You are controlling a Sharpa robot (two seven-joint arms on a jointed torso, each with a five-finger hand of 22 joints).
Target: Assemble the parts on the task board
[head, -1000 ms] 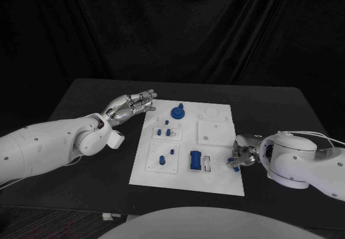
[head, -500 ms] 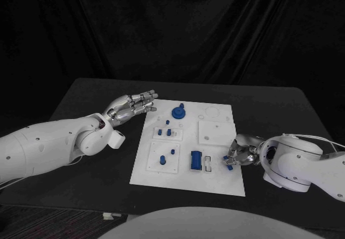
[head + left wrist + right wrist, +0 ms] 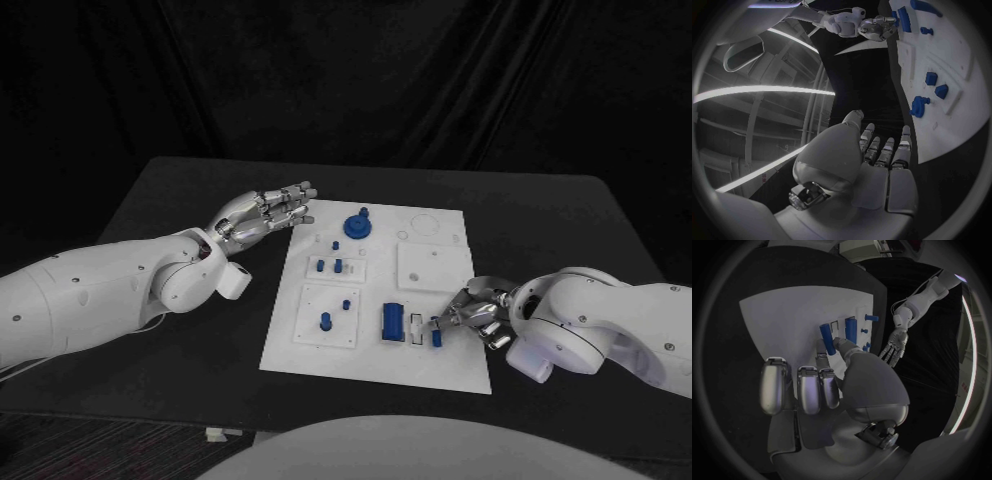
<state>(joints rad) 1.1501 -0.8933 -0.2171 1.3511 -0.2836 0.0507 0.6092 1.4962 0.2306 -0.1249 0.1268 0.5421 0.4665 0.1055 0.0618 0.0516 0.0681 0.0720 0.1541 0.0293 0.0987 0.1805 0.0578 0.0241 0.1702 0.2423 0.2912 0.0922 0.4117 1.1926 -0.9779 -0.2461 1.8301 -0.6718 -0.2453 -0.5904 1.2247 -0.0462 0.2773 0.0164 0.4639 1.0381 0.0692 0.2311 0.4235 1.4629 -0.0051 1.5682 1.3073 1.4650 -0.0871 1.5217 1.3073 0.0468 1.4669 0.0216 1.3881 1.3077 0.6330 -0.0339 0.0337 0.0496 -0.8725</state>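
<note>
Head view: white board (image 3: 433,370) lies mid-table, flat, matte, w/ raised square sub-plates. Right hand (image 3: 476,315) is over the board's near right part, pinching a small blue peg (image 3: 436,331) level just beside the pale slot (image 3: 415,330); a larger blue block (image 3: 392,322) stands at the slot's other side. Judgement: step in hand is seating this peg; next move calls for lining it square over the slot and pressing straight down, since a tilt could jam it. Left hand (image 3: 270,212) hovers at the board's far left corner, fingers apart, holding nothing. Blue round knob (image 3: 358,224) sits near that corner; other small blue pieces stand on the left sub-plates.

Left wrist view: left hand (image 3: 879,165) is metallic, fingers extended and empty, above black tabletop (image 3: 861,75) beside the board (image 3: 961,100) edge. Toothed knob (image 3: 918,106) shows close by. Right hand (image 3: 878,27) shows far off at the board.

Right wrist view: right hand (image 3: 826,385), smooth silver; thumb and a finger grip the peg (image 3: 827,339), a plain oblong bar, hard-looking plastic. Block (image 3: 851,330) stands just beyond it. Whether peg touches board: cannot tell.
</note>
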